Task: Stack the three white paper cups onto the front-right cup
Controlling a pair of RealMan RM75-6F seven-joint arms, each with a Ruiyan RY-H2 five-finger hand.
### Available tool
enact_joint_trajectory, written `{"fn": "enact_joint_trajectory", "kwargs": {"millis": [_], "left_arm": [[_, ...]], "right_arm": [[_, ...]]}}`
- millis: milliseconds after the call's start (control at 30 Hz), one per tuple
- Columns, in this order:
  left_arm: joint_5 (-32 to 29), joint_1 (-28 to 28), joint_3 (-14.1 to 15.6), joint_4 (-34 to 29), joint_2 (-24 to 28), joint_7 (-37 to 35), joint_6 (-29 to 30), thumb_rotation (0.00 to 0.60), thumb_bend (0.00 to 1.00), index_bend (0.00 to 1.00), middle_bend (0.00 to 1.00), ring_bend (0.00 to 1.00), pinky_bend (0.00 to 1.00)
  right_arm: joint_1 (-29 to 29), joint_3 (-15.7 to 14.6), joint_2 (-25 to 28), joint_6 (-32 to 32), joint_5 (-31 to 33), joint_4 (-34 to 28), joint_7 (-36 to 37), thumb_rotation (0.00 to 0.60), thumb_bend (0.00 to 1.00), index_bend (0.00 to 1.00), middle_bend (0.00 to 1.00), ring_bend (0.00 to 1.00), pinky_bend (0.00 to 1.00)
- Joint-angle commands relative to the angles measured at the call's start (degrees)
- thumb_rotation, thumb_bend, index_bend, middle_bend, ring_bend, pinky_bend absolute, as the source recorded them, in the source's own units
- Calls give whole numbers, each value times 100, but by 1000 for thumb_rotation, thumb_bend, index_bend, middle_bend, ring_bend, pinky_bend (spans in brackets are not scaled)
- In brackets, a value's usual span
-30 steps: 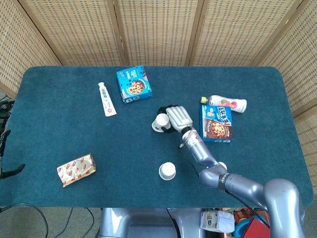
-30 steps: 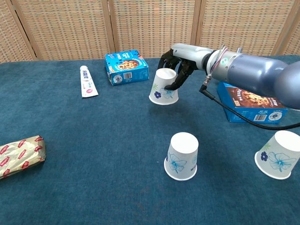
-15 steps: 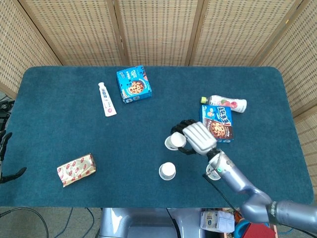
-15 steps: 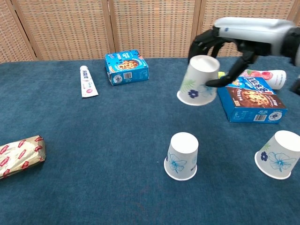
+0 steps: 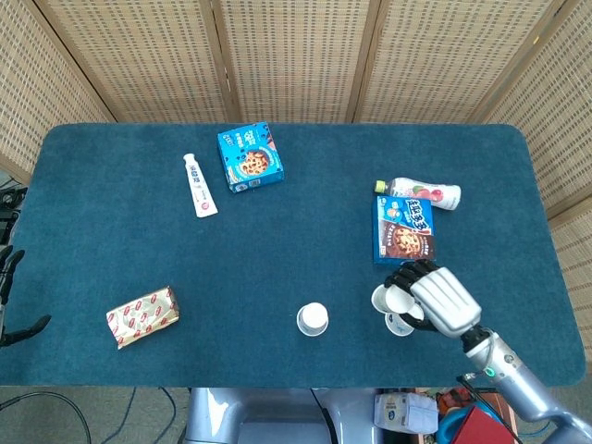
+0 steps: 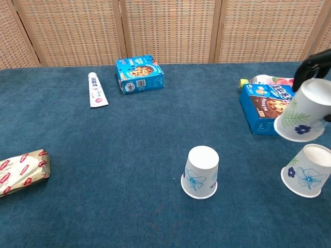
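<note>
Showing the right robot hand (image 5: 435,298), fingers wrapped around a paper cup (image 6: 303,112), now shifted from mid-bench to just above the front-right cup (image 6: 309,171).

Silver right hand (image 5: 442,301), black fingers (image 5: 407,275).

- A blue snack box (image 5: 251,157) lies at the back of the blue-covered bench (image 5: 111,231).
- A white tube (image 5: 198,185) lies just left of that box, apart from it.
- A second blue box (image 5: 403,229) lies flat on the right.
- A pink-labelled bottle (image 5: 424,193) lies on its side behind the second box.
- A gold-and-red wrapped packet (image 5: 141,316) sits front-left.
- Woven screens (image 5: 296,55) stand behind.
</note>
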Motion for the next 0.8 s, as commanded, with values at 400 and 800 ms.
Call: {"fn": "enact_joint_trajectory", "kwargs": {"millis": [400,800], "left_arm": [[73,31,15,-86,-19,111,106,600,182,0,0,0,0],[58,32,16,-88,-12,97,89,600,182,0,0,0,0]], "right_arm": [[-424,-315,-7,275,-337,741,871,600,477,404,461,319,346],[-398,-304,-321,176,-438,1164,1607,600,477,404,456,319,346]]}}
